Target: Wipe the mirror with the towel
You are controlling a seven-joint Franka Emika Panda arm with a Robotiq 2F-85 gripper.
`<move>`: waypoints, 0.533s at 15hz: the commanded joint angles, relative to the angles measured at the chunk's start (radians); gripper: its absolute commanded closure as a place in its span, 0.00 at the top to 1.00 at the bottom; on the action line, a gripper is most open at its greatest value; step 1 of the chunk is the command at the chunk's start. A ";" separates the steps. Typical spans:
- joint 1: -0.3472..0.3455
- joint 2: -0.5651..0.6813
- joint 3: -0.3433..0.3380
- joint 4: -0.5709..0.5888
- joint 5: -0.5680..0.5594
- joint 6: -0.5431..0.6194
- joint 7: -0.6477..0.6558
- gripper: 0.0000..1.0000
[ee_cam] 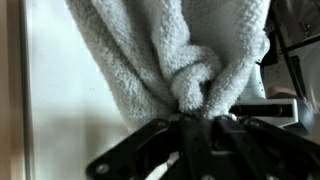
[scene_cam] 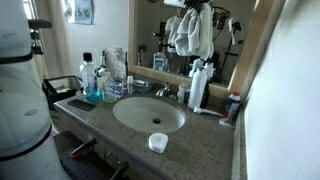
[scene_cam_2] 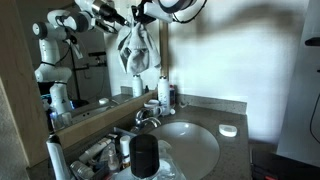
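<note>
pincer (ee_cam: 200, 118): clamped tight on a bunched knot of the towel, nothing else gripped
towel (ee_cam: 160, 50): hung straight down from the pincer, long axis vertical, held well above the counter (scene_cam: 205, 130)
mirror (scene_cam_2: 95, 70): found right behind the towel, up by the top part of the glass
contact: can't be told, the towel is seen just beside the glass
next move (guess): towel probably needs to be pressed onto the glass, then swept sideways

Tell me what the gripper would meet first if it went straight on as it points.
The towel clamped in the gripper itself; beyond it probably the mirror, though depth is unclear.
</note>
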 commanded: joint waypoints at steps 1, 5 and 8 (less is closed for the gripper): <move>-0.010 0.087 -0.016 0.121 -0.001 0.009 0.019 0.05; 0.013 0.056 0.015 0.089 0.032 0.014 -0.043 0.05; 0.024 0.039 0.042 0.070 0.075 0.010 -0.122 0.05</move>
